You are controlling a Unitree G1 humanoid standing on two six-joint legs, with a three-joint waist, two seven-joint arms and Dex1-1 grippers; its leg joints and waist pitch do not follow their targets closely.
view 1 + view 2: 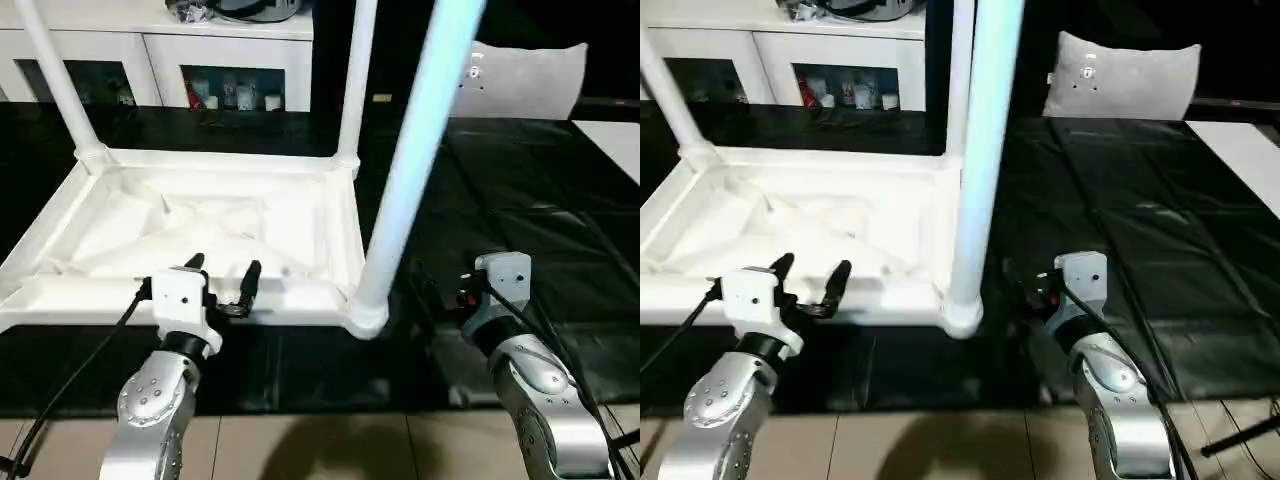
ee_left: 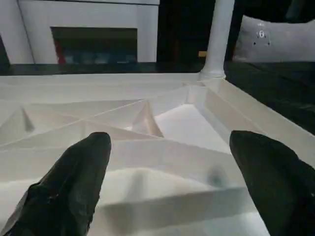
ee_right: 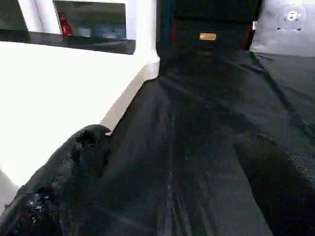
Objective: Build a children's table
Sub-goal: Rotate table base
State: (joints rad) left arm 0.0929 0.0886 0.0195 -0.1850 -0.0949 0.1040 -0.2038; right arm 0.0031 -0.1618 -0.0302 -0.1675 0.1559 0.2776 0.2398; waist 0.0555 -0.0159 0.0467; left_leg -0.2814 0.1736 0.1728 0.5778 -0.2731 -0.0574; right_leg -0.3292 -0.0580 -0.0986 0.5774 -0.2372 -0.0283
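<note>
Left gripper [image 1: 222, 281] nearest, fingers spread wide, empty, poised at near rim of tabletop [image 1: 200, 300]. Right gripper [image 1: 445, 292] low over black mat [image 1: 520, 220], just right of near-right leg [image 1: 410, 165]; its fingers are apart. Tabletop lies upside down on mat, ribbed underside up. Near-right leg stands in corner socket. Two more legs [image 1: 355, 80] upright at far corners. Beyond: white cabinet [image 1: 150, 50], grey panel [image 1: 525, 80].

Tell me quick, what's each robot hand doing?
Left end effector: open, empty, at the tabletop near edge.
Right end effector: open, empty, over the black mat.
</note>
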